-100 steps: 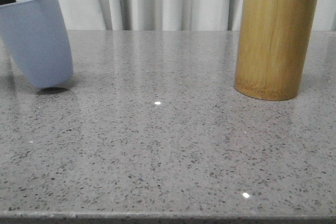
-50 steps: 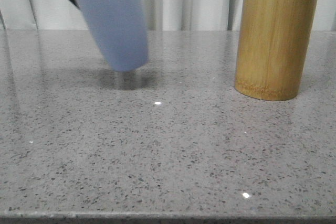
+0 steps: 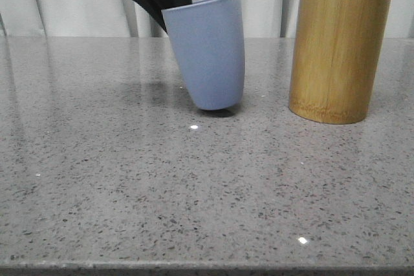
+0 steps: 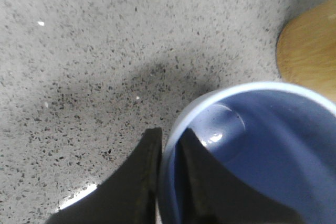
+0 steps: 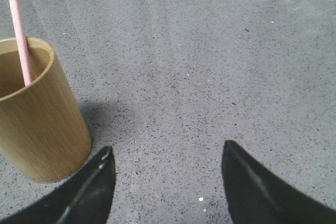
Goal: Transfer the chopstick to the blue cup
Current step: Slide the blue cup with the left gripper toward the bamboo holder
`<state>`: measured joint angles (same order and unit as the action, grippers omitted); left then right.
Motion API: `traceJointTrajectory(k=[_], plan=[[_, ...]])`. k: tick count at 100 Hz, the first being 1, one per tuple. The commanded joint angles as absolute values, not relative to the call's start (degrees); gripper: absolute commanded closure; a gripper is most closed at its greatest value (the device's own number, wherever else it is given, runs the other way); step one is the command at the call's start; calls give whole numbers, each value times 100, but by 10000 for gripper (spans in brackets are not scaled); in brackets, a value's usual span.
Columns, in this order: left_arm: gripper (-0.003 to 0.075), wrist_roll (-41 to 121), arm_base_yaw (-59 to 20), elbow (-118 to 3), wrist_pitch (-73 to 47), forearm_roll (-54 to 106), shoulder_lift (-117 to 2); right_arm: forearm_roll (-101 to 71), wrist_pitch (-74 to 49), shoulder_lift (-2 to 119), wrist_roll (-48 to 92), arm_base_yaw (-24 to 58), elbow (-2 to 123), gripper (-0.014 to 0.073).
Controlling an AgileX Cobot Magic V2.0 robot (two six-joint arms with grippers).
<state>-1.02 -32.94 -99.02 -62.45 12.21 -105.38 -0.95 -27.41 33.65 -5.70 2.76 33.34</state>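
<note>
Left gripper (image 4: 168,174), pinching the blue cup's (image 3: 208,53) rim, has carried it right, tilted, base at the counter (image 3: 194,185) near the bamboo holder (image 3: 337,50). Chopstick (image 5: 19,27) stands in the holder; right gripper (image 5: 165,182) spread, empty. Cup staged, transfer pending.

A grey speckled stone table (image 3: 129,185) bears the bamboo cup (image 3: 339,50); the blue cup (image 3: 208,53) tilts at its surface.

No readable text or markings

The grey-blue tumbler (image 3: 208,53) and the yellow-brown bamboo cylinder (image 3: 339,50) both show plain, unlabelled surfaces.
</note>
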Motion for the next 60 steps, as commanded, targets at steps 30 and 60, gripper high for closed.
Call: traceJointTrajectory(k=[30, 60], plan=[[456, -57, -3335, -10119, -6147, 1407, -10253, -38, -2300, 3411, -541, 247, 3550, 137], [420, -57, -3335, -10119, -6056, 1610, -10182, -38, -2300, 3411, -541, 247, 3550, 137]])
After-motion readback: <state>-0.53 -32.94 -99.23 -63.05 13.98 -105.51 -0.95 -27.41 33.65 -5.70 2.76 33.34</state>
